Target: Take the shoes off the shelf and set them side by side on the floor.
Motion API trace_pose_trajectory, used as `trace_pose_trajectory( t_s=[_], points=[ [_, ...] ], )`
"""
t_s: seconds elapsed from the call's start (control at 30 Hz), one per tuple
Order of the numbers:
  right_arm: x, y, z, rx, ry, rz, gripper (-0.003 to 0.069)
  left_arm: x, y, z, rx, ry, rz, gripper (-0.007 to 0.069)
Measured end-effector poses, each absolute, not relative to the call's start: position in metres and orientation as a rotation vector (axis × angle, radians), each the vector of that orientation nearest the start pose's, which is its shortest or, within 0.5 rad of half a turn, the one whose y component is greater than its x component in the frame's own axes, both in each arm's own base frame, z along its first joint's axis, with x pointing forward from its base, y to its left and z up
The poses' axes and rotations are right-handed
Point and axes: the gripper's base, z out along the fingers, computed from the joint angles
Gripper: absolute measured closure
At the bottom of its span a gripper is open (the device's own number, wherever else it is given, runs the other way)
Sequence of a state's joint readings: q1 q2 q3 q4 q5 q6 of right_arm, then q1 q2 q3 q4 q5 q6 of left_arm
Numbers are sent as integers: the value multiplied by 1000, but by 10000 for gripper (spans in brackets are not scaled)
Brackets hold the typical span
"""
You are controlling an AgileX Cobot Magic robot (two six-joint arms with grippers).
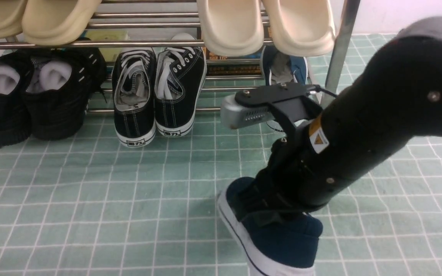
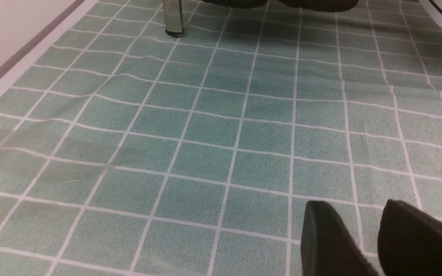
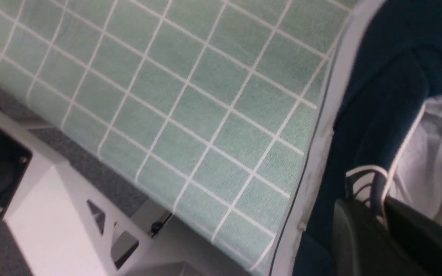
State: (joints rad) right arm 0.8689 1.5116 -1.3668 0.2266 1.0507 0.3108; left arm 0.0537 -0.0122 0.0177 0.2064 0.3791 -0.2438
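One navy slip-on shoe (image 1: 282, 237) with a white sole is down at the pale green gridded floor (image 1: 90, 199), heel toward the camera. My right gripper (image 1: 267, 209) is shut on its collar. In the right wrist view the dark fingers (image 3: 359, 237) pinch the shoe's (image 3: 378, 115) white-trimmed edge, grey insole beside them. Whether the sole touches the floor I cannot tell. The second navy shoe (image 1: 282, 65) stands on the shelf's (image 1: 148, 43) low tier, partly behind my right arm. My left gripper (image 2: 366, 230) hangs open just above bare floor (image 2: 205, 134), holding nothing.
On the low tier stand black lace-up sneakers (image 1: 155, 96) and black mesh shoes (image 1: 33, 96). Beige foam slippers (image 1: 267, 23) rest on the tier above. A chrome post (image 1: 340, 50) stands right of the shelved navy shoe. The robot's white base (image 3: 52, 199) borders the mat's near edge.
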Motion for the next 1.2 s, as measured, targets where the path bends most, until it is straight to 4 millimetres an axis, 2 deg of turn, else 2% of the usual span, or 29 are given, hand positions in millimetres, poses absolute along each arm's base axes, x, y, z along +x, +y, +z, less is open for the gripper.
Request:
trace_pose_trajectory(
  t_s=[0.13,0.27,0.4,0.43,0.47,0.57,0.73,1.0,1.13,1.2],
  points=[
    [165,255,364,-798,2676,689,606,52,10,174,-151,1855,72,385],
    [157,263,364,-851,2638,672,606,52,10,174,-151,1855,72,385],
    [175,289,336,-836,2587,561,606,52,10,174,-151,1855,72,385],
    [177,290,335,-833,2581,558,606,52,10,174,-151,1855,72,385],
    [184,297,324,-832,2571,513,606,52,10,174,-151,1855,72,385],
    [194,304,309,-808,2584,431,606,52,10,174,-151,1855,72,385],
    [202,306,297,-733,2603,346,606,52,10,174,-151,1855,72,385],
    [200,322,284,-682,2508,203,606,52,10,174,-151,1855,72,385],
    [197,334,271,-651,2498,173,606,52,10,174,-151,1855,72,385],
    [199,340,258,-629,2525,162,606,52,10,174,-151,1855,72,385]
  ],
)
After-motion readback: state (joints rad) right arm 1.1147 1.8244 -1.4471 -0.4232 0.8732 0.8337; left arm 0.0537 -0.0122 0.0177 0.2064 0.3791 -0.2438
